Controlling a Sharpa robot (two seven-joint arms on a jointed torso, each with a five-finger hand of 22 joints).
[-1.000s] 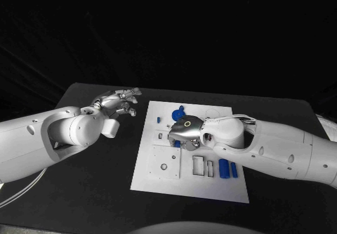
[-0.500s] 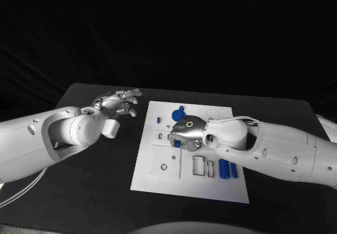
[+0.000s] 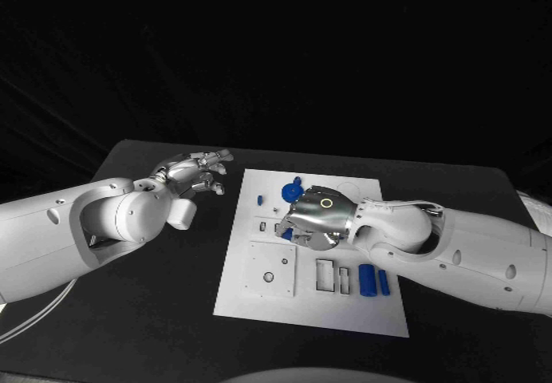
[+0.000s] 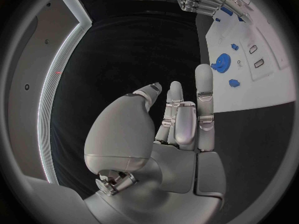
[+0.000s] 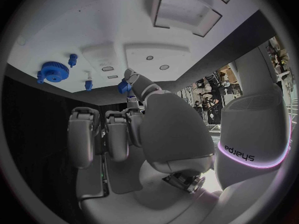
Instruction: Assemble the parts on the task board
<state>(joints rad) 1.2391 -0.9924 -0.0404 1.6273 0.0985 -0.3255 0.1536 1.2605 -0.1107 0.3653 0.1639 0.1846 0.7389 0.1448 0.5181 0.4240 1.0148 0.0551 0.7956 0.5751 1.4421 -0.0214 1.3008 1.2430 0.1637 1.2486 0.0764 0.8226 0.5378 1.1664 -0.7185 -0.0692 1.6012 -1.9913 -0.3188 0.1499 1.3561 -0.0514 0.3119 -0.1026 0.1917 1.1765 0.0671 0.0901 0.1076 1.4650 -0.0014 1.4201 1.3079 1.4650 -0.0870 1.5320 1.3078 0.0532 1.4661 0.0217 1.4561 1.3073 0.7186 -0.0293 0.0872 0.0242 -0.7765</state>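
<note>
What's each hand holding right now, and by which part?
The left hand holds nothing, fingers apart, off the task board. The right hand sits over the board with a small blue part at a fingertip; whether it is pinched cannot be told.

Blue parts (image 3: 368, 278) on white task board (image 3: 276, 299)

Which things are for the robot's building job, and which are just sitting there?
For the job: white board, blue gear, two blue rods, small blue peg, right hand over the board.
Just there: black table, left hand, open, off the board.
</note>
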